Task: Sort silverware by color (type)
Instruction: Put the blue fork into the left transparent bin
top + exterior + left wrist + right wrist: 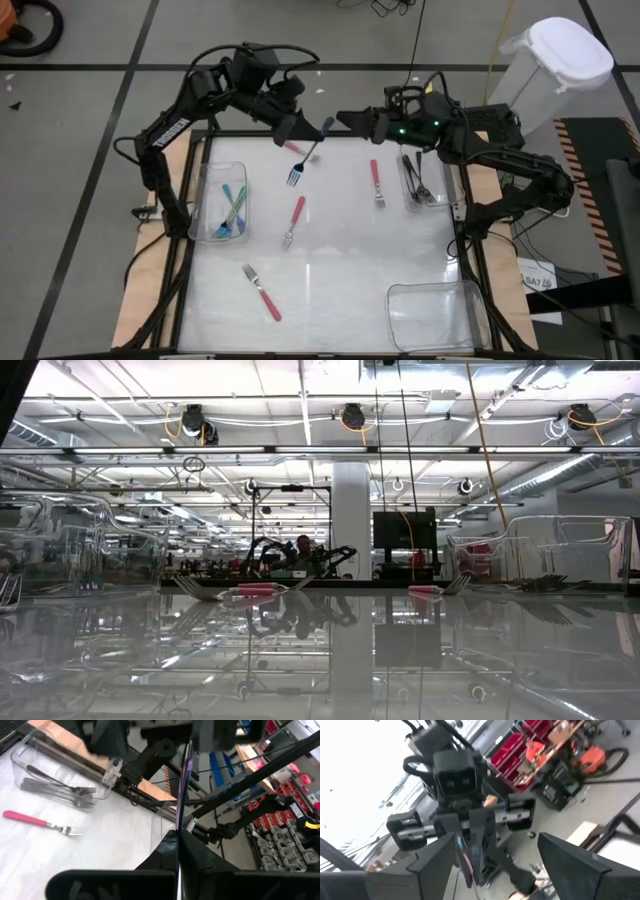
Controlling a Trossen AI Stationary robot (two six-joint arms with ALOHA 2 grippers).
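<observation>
Clamping a blue fork (pixel 311 152), left gripper (pixel 290 128) faces right gripper (pixel 352 121) (spread).

Both dark arms are raised over the far edge of the white table (pixel 330 270), wrists turned toward each other. The left gripper (pixel 297 129) is clamped shut, while the right gripper (pixel 362 121) is held just beside it with its fingers spread wide.

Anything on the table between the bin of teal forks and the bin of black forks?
Yes, in the high view: several pink-handled forks lie between the left bin and the right bin.
</observation>
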